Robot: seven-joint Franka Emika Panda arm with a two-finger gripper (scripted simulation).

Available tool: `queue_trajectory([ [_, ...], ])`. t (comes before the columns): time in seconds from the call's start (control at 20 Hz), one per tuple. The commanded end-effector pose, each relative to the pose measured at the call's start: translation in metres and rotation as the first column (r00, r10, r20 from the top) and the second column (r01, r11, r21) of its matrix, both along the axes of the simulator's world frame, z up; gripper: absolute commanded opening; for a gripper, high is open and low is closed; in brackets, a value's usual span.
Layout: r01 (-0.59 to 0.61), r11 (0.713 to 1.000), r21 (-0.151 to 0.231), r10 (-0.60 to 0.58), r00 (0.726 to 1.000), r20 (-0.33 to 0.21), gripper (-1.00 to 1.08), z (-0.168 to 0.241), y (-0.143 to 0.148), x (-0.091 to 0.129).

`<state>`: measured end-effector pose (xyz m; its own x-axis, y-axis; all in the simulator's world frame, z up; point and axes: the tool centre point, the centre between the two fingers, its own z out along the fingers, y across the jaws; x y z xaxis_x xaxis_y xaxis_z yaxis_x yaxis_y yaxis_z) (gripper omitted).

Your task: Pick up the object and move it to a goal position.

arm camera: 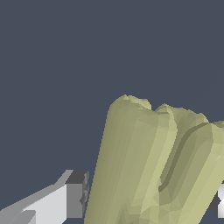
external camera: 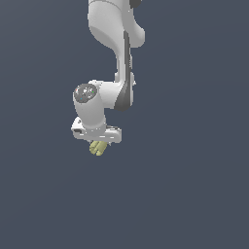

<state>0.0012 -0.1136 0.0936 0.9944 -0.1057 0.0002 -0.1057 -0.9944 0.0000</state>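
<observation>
The object (external camera: 98, 148) is a small pale yellow-green stubby bundle with lengthwise ridges. In the exterior view it hangs tilted just under the white hand of the arm. My gripper (external camera: 99, 144) is closed around it. In the wrist view the object (arm camera: 148, 157) fills the space between my two fingers, and my gripper (arm camera: 148, 205) is shut on it. One grey-tipped finger (arm camera: 75, 194) touches one side of the object. The other finger (arm camera: 221, 205) shows only at the picture's edge on the other side. The fingers are hidden in the exterior view.
A plain dark grey-blue surface (external camera: 194, 194) lies all around and behind the arm. The white arm (external camera: 116, 58) comes down from the top of the exterior view. No other objects or marker show.
</observation>
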Motion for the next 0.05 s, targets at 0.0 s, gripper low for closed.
queue_trajectory([
  [0.0,-0.002,1.0,0.0,0.002,1.0,0.0,-1.0,0.001,-0.0028,0.0],
])
